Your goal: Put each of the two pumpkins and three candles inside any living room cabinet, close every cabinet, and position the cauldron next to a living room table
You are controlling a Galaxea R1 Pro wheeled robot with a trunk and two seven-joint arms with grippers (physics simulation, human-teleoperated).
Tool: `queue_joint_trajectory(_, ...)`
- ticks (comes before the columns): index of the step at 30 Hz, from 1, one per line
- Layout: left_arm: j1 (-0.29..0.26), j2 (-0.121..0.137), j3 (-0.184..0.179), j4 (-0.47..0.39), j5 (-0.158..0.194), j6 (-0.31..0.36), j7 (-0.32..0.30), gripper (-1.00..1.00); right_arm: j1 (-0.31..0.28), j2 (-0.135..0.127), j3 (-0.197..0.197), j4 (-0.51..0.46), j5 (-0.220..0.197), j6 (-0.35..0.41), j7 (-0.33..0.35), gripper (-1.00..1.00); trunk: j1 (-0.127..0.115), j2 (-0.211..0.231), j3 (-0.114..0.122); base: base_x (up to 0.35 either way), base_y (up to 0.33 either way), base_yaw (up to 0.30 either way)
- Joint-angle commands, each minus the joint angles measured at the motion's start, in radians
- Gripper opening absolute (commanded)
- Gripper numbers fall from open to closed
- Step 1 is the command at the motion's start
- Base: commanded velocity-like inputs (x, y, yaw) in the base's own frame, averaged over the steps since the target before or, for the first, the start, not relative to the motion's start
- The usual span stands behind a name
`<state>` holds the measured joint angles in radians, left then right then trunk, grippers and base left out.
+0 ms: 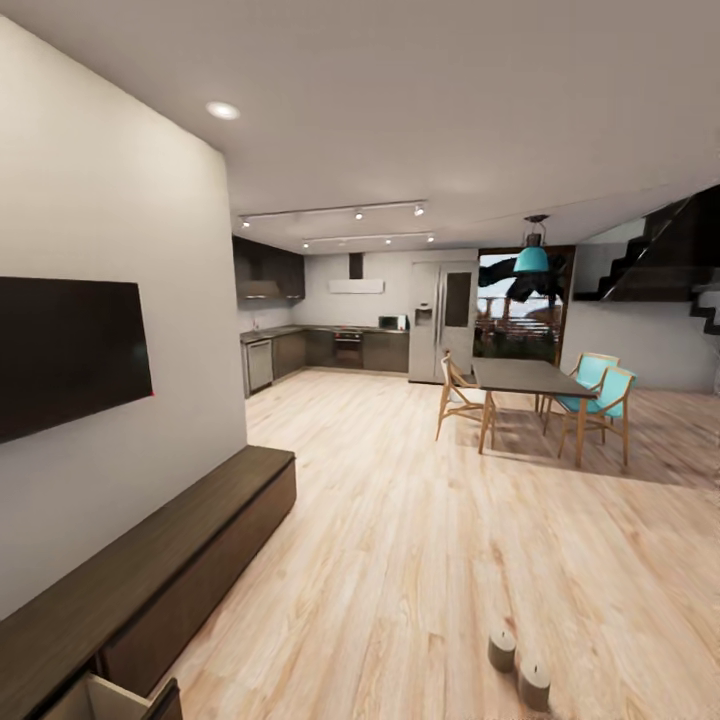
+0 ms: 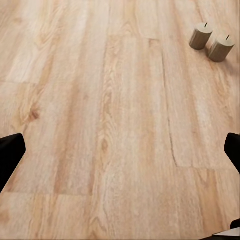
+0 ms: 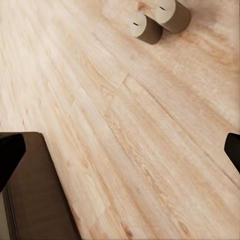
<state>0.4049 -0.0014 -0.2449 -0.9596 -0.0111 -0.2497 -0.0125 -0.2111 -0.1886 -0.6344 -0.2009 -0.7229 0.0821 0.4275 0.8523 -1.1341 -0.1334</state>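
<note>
Standing upright on the plank floor (image 1: 430, 560), two candles (image 1: 518, 667) sit just beside each other, well apart from the dark TV console (image 1: 150, 580), whose near drawer (image 1: 105, 698) hangs open, probably to receive them. Both wrist cameras look down over bare floor; the left gripper (image 2: 120, 150) and right gripper (image 3: 120, 150) are spread wide, empty.
</note>
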Motion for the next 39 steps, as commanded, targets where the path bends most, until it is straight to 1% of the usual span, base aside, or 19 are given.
queue_joint_trajectory(1,0.000,0.000,0.000,-0.001,-0.001,-0.002,-0.001,1.00,-0.001,0.000,-0.004,0.000,-0.010,0.008,0.004,1.00,0.000,-0.001,-0.001,0.000,0.000,-0.073)
queue_joint_trajectory(7,0.000,0.000,0.000,-0.001,-0.001,-0.002,-0.001,1.00,-0.001,-0.001,-0.007,0.000,-0.012,0.009,0.004,1.00,0.000,-0.001,-0.003,0.000,0.000,-0.028)
queue_joint_trajectory(16,0.000,0.000,0.000,-0.001,-0.001,-0.002,-0.001,1.00,-0.001,-0.008,-0.010,0.010,-0.013,0.010,0.000,1.00,0.000,-0.001,-0.016,0.000,0.000,-0.003)
queue_joint_trajectory(21,0.000,0.000,-0.003,-0.012,-0.002,0.008,-0.001,1.00,-0.001,-0.013,-0.013,0.032,-0.017,0.009,-0.016,1.00,0.000,-0.001,-0.024,0.018,0.000,0.000)
queue_joint_trajectory(22,0.000,0.000,-0.004,-0.029,-0.002,0.026,-0.001,1.00,-0.001,-0.015,-0.014,0.035,-0.017,0.009,-0.018,1.00,0.000,-0.001,-0.025,0.066,0.000,0.000)
queue_joint_trajectory(25,0.000,0.000,-0.007,-0.088,-0.002,0.119,0.000,1.00,0.000,-0.020,-0.015,0.039,-0.018,0.009,-0.021,1.00,0.000,-0.001,-0.030,0.079,0.000,0.000)
queue_joint_trajectory(26,0.000,0.000,-0.008,-0.122,-0.002,0.175,0.000,1.00,0.000,-0.023,-0.015,0.041,-0.018,0.009,-0.021,1.00,0.000,-0.001,-0.032,0.077,0.000,0.000)
queue_joint_trajectory(27,0.000,0.000,-0.009,-0.139,-0.002,0.201,0.000,1.00,0.000,-0.026,-0.015,0.042,-0.018,0.009,-0.022,1.00,0.000,-0.001,-0.034,0.078,0.000,0.000)
queue_joint_trajectory(28,0.000,-0.002,-0.011,-0.174,-0.002,0.245,0.000,1.00,0.002,-0.032,-0.016,0.049,-0.019,0.008,-0.022,1.00,0.000,-0.001,-0.035,0.087,0.000,0.000)
queue_joint_trajectory(29,-0.001,-0.003,-0.012,-0.192,-0.002,0.265,0.000,1.00,0.003,-0.035,-0.016,0.054,-0.019,0.008,-0.022,1.00,0.000,-0.001,-0.037,0.095,0.000,0.000)
queue_joint_trajectory(31,-0.010,-0.012,-0.015,-0.259,-0.005,0.336,0.005,1.00,0.005,-0.049,-0.016,0.073,-0.021,0.008,-0.022,1.00,0.000,-0.001,-0.040,0.129,0.000,0.000)
queue_joint_trajectory(32,-0.023,-0.016,-0.016,-0.286,-0.006,0.370,0.014,1.00,0.006,-0.056,-0.016,0.082,-0.022,0.008,-0.023,1.00,0.000,-0.001,-0.042,0.161,0.000,0.000)
queue_joint_trajectory(33,-0.033,-0.018,-0.016,-0.297,-0.006,0.388,0.022,1.00,0.006,-0.058,-0.016,0.086,-0.022,0.008,-0.023,1.00,0.000,-0.001,-0.043,0.170,0.000,0.000)
queue_joint_trajectory(34,-0.054,-0.021,-0.017,-0.314,-0.006,0.425,0.045,1.00,0.007,-0.064,-0.016,0.091,-0.022,0.008,-0.023,1.00,0.000,-0.001,-0.045,0.190,0.000,0.000)
queue_joint_trajectory(35,-0.065,-0.024,-0.017,-0.321,-0.007,0.443,0.060,1.00,0.007,-0.066,-0.016,0.094,-0.022,0.008,-0.024,1.00,0.000,-0.001,-0.047,0.200,0.000,0.000)
queue_joint_trajectory(36,-0.092,-0.032,-0.017,-0.329,-0.007,0.478,0.093,1.00,0.008,-0.071,-0.016,0.100,-0.022,0.008,-0.024,1.00,0.000,-0.001,-0.048,0.221,0.000,0.000)
queue_joint_trajectory(37,-0.106,-0.037,-0.017,-0.331,-0.008,0.492,0.109,1.00,0.008,-0.073,-0.016,0.102,-0.022,0.008,-0.024,1.00,0.000,-0.001,-0.050,0.231,0.000,0.000)
queue_joint_trajectory(38,-0.133,-0.044,-0.017,-0.329,-0.009,0.513,0.137,1.00,0.011,-0.076,-0.016,0.106,-0.023,0.008,-0.024,1.00,0.000,-0.001,-0.051,0.256,0.000,0.000)
queue_joint_trajectory(39,-0.144,-0.046,-0.017,-0.326,-0.009,0.520,0.148,1.00,0.013,-0.077,-0.016,0.107,-0.023,0.008,-0.024,1.00,0.000,-0.001,-0.053,0.271,0.000,-0.006)
